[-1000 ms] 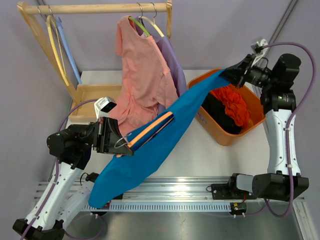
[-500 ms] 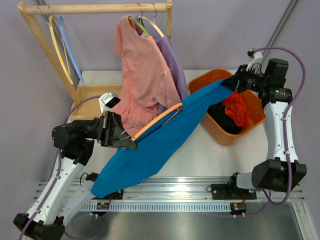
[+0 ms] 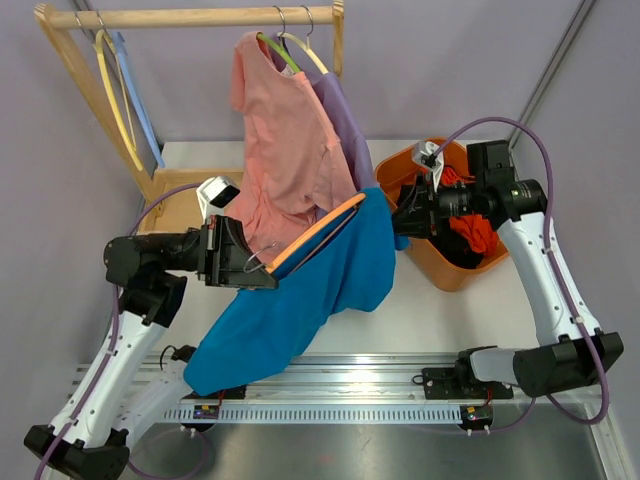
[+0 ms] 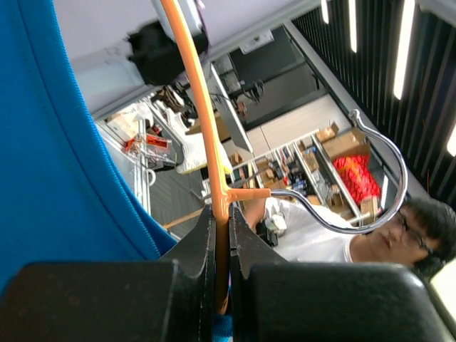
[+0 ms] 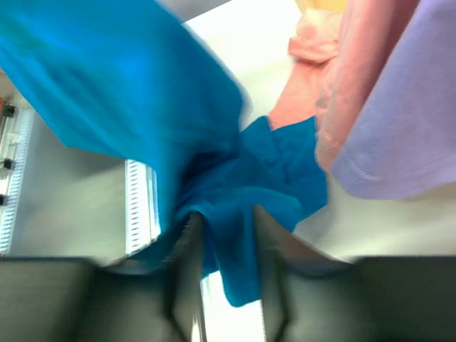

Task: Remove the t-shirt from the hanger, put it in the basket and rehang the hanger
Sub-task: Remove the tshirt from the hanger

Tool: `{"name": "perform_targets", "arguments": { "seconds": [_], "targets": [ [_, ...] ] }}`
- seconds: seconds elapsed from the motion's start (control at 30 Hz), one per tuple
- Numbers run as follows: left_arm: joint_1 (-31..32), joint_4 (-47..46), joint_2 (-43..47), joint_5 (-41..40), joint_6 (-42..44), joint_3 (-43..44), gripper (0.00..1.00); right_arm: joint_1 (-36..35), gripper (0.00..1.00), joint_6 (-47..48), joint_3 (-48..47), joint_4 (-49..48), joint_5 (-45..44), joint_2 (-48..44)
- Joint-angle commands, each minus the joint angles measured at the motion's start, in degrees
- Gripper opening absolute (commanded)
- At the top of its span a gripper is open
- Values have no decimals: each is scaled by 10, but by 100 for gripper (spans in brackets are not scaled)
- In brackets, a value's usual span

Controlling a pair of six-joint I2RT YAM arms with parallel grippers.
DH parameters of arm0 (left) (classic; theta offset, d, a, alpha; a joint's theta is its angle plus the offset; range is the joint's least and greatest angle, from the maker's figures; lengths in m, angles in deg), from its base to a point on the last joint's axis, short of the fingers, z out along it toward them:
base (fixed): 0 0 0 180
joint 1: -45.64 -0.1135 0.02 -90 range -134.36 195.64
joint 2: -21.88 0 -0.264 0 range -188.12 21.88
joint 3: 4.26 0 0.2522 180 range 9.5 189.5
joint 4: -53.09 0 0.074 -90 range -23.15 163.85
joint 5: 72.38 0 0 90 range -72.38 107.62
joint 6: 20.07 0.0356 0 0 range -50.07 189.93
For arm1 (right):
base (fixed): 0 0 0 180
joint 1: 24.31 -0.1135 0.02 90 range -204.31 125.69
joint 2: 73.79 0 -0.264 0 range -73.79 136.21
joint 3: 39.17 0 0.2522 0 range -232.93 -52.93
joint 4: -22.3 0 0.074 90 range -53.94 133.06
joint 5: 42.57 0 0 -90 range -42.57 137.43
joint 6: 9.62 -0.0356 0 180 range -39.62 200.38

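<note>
A blue t-shirt [image 3: 300,310] hangs on an orange hanger [image 3: 320,232] with a metal hook and sags slack down to the table's front edge. My left gripper [image 3: 262,278] is shut on the hanger's bar just below the hook; the left wrist view shows the orange bar [image 4: 192,92] pinched between the jaws of that gripper [image 4: 222,214], with blue cloth [image 4: 50,142] beside it. My right gripper [image 3: 398,215] is by the hanger's far end, partly open around a bunch of the shirt. In the blurred right wrist view the cloth [image 5: 142,78] fills the gap of that gripper [image 5: 226,228].
A wooden rack [image 3: 190,17] at the back holds a pink shirt [image 3: 285,140] and a purple shirt [image 3: 345,120] close behind the hanger, plus bare yellow and blue hangers [image 3: 115,100]. An orange basket [image 3: 470,270] with red and black clothes stands at the right, under my right arm.
My right gripper has swung left and down from above the basket to the hanger's far end, so the stretched blue shirt has gone slack. The left gripper has moved the hanger a little.
</note>
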Motion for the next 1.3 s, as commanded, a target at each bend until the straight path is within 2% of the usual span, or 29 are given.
{"name": "perform_targets", "arguments": {
  "seconds": [0.0, 0.03, 0.07, 0.13, 0.2, 0.3, 0.4, 0.47, 0.5, 0.53, 0.6, 0.63, 0.7, 0.73, 0.8, 0.83, 0.87, 0.9, 1.03, 1.27],
  "targets": [
    [2, 120, 9, -46, 115, 25, 0, 2, 43, -111, 10, -132, -38, -37],
    [2, 142, 13, -50, 146, 25, 0, 1, 56, -129, 4, -140, -58, -37],
    [2, 171, 14, -58, 154, 22, 0, 2, 62, -134, -12, -140, -108, -37],
    [2, 189, 23, -66, 170, 17, 0, 2, 73, -136, -29, -139, -154, -38],
    [2, 220, 33, -81, 189, 13, 0, 2, 77, -138, -45, -145, -202, -48],
    [2, 245, 42, -93, 203, 5, 0, 1, 76, -136, -71, -128, -168, -50],
    [2, 257, 45, -101, 208, 2, 0, -29, 73, -199, -86, -122, -112, -43],
    [2, 263, 45, -103, 212, 2, 0, -57, 72, -271, -82, -142, -110, -40],
    [2, 265, 45, -103, 215, 2, 0, -85, 70, -344, -66, -186, -117, -45],
    [2, 265, 44, -105, 216, 2, 0, -95, 69, -378, -66, -206, -129, -47],
    [2, 271, 44, -112, 223, 3, 0, -118, 69, -431, -49, -242, -159, -58],
    [2, 274, 44, -116, 226, 3, 0, -142, 69, -479, -42, -283, -223, -65],
    [2, 277, 45, -126, 231, 4, 0, -162, 69, -512, -4, -346, -277, -93],
    [2, 275, 45, -130, 232, 3, 0, -190, 72, -536, 9, -349, -352, -99],
    [2, 273, 46, -140, 232, 2, 0, -226, 72, -551, 1, -333, -432, -94],
    [2, 266, 48, -144, 231, -3, 0, -260, 72, -566, -26, -288, -512, -84],
    [2, 263, 50, -147, 230, -3, 0, -275, 73, -572, -42, -262, -547, -59],
    [2, 262, 52, -150, 226, -5, 0, -280, 73, -581, -54, -237, -568, -50],
    [3, 253, 55, -154, 223, -11, 0, -295, 71, -611, -46, -250, -587, -36],
    [3, 236, 60, -158, 215, -16, 0, -307, 63, -617, -61, -246, -603, -6]
  ]
}}
